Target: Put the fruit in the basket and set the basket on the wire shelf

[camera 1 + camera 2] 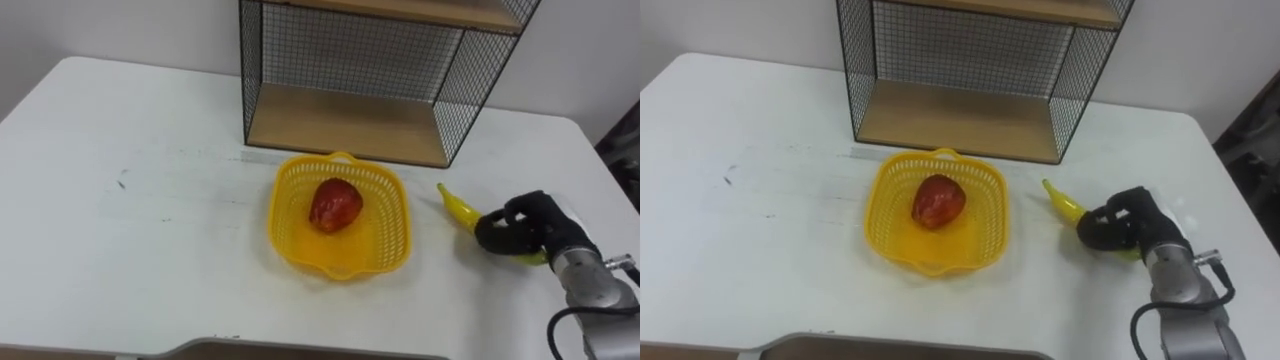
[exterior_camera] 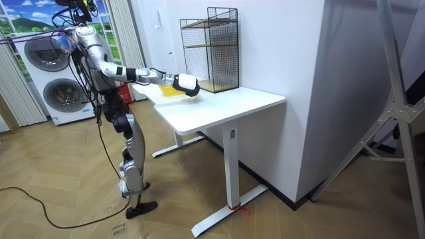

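Fingers point(image 1: 503, 236) tight around the banana point(image 1: 458, 207)

Most of banana point(image 1: 457, 205) hidden under right hand point(image 1: 524, 230); tip shows at hand's left. Beyond hand, wire shelf point(image 1: 350, 125) top cropped.

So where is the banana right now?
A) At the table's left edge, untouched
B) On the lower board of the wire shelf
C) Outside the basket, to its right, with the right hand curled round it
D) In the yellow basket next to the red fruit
C: the banana is to the right of the yellow basket, its near end inside the curled fingers of the right hand; the basket holds the red fruit alone.
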You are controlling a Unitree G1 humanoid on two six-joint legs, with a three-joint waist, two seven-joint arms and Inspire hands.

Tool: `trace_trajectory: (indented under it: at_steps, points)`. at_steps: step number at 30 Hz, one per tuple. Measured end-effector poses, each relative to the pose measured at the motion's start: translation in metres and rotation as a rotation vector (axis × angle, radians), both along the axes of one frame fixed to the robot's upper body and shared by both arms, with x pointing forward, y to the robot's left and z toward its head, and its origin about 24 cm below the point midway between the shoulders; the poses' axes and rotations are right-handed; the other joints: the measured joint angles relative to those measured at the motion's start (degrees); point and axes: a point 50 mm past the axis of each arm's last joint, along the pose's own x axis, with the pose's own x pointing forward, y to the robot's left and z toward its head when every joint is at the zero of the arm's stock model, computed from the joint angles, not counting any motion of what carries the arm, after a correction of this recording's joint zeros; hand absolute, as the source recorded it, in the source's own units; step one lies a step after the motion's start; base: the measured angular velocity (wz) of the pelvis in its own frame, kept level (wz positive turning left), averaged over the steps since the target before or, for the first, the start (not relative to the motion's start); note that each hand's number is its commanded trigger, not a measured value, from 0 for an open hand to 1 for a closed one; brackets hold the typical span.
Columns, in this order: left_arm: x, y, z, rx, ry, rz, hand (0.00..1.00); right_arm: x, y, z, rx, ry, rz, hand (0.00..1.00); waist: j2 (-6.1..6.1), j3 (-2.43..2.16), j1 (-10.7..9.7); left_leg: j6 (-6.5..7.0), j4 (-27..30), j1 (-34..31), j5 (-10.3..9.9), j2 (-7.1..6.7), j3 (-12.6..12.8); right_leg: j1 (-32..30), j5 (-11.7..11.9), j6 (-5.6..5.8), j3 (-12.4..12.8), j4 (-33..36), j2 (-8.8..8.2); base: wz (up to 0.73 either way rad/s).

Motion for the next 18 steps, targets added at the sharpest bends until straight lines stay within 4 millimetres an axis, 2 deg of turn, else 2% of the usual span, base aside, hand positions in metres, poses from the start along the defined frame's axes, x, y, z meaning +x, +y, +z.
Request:
trace_trajectory:
  at_steps: [5,18]
  points:
    - [-0.001,0.0,0.0,-0.001,0.006,0.0,0.0,0.01,0.014,0.03,-0.005,-0.127,0.068,1.0,0.2,0.07,0.1,0.0,0.0,0.0,0.0,-0.03,-0.1,0.1,0.0,0.0,-0.1,0.0,-0.05,0.0]
    - [-0.005,-0.007,-0.003,-0.022,0.04,-0.027,0.0,0.016,0.029,0.052,0.0,-0.202,0.136,1.0,0.2,0.31,0.3,0.0,-0.2,0.2,0.0,0.04,-0.2,-0.1,0.0,0.0,-0.3,0.6,0.0,0.0]
